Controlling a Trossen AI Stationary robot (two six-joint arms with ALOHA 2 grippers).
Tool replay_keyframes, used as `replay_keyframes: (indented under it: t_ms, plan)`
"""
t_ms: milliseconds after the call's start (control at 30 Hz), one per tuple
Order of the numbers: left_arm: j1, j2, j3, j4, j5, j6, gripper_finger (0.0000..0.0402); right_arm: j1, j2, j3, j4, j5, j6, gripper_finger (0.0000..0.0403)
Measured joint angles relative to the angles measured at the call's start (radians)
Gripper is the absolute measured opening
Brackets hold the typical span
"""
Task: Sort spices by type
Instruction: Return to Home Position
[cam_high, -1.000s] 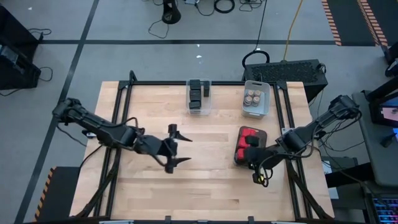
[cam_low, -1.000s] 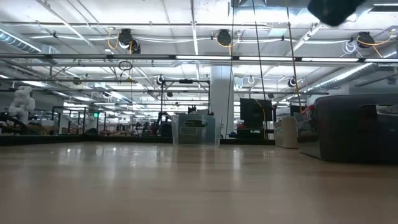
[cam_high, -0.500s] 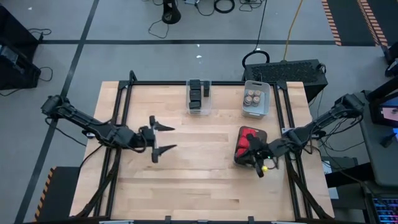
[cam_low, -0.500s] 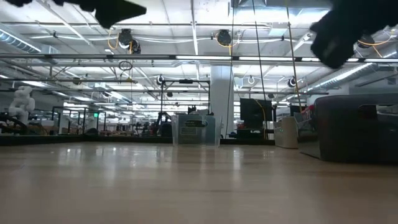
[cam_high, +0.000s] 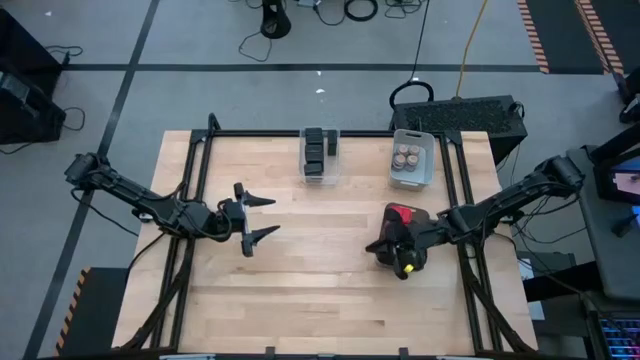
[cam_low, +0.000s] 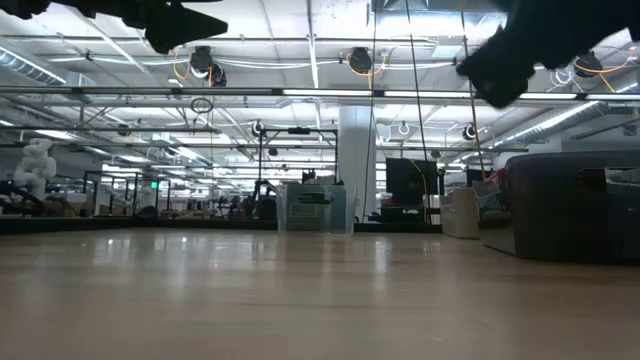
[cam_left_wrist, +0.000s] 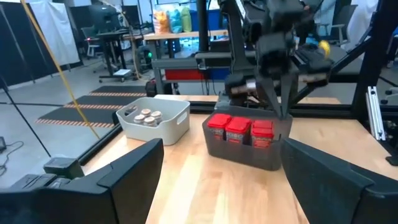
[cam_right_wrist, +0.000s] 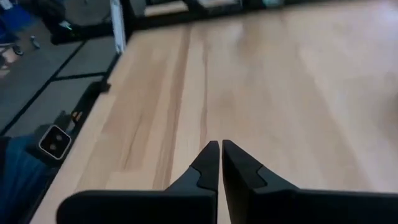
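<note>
My left gripper (cam_high: 275, 215) hangs spread wide above the table's (cam_high: 300, 290) left half. My right gripper (cam_right_wrist: 219, 147), fingers pressed together, hovers over the dark bin (cam_left_wrist: 242, 155) of red tins (cam_left_wrist: 239, 132). Dark tins (cam_high: 318, 150) fill the clear bin (cam_high: 303, 160), jars (cam_high: 408, 156) the white bin (cam_high: 428, 160), at the far edge.

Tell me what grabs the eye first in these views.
All sorted: red tins in the dark bin at right, round jars in the white bin and dark tins in the clear bin at the far edge. The left claw hangs open mid-left; the right claw, shut, above the dark bin.
</note>
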Motion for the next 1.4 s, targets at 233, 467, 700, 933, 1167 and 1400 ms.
replay_keyframes:
  t_ms: [233,467,700,933,1167,1400]
  plan:
    - [-0.008,-0.006,0.000,-0.044,-0.003,-0.008,0.0326,-0.019,-0.181,-0.034,-0.001,0.026,-0.105,0.0000]
    - [-0.014,-0.119,-0.115,0.034,-0.052,-0.007,0.0326,-0.068,-0.330,-0.149,0.130,-0.008,-0.189,0.0000]
    - [-0.014,-0.276,-0.244,0.080,-0.051,-0.033,0.0326,-0.211,-0.481,-0.305,0.238,-0.131,-0.169,0.0000]
    - [-0.013,-0.403,-0.293,-0.002,-0.053,-0.045,0.0326,-0.326,-0.619,-0.390,0.228,-0.198,-0.156,0.0000]
    - [0.006,-0.469,-0.293,-0.129,-0.068,-0.095,0.0326,-0.419,-0.723,-0.420,0.083,-0.213,-0.124,0.0000]
    - [0.033,-0.470,-0.293,-0.201,-0.067,-0.168,0.0326,-0.480,-0.777,-0.463,0.092,-0.214,-0.122,0.0000]
